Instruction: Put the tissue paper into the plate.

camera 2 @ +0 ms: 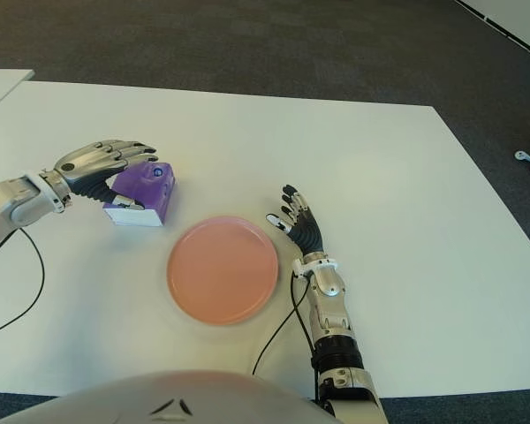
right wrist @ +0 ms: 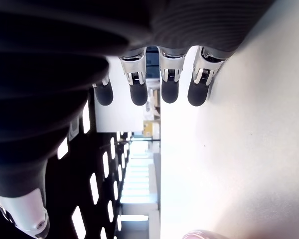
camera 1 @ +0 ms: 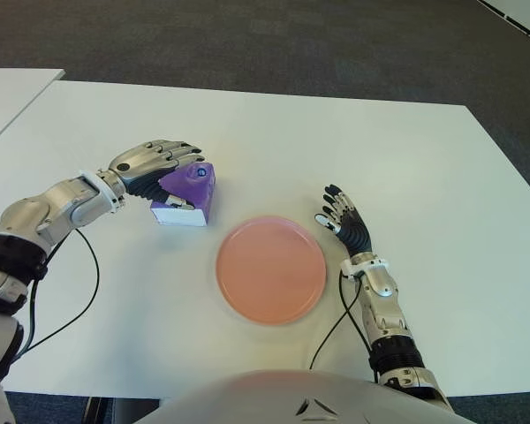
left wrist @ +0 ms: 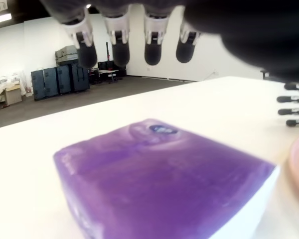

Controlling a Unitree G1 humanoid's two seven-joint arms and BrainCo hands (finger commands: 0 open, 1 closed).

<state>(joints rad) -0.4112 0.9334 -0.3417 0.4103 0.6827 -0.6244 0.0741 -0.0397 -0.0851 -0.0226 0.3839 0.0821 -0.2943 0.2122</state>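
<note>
- The left hand (camera 1: 155,165) reaches forward from the left, palm down, fingers (left wrist: 120,50) extended and slightly curved, holding nothing.
- The right hand (camera 1: 344,223) is turned on its side, fingers (right wrist: 169,89) straight and spread.

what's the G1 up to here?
It's going for the purple tissue pack, which lies on the white table just left of the empty pink plate. The left hand is over the pack with its fingers spread above it, not closed on it. The right hand is open and idle, showing right of the plate.
</note>
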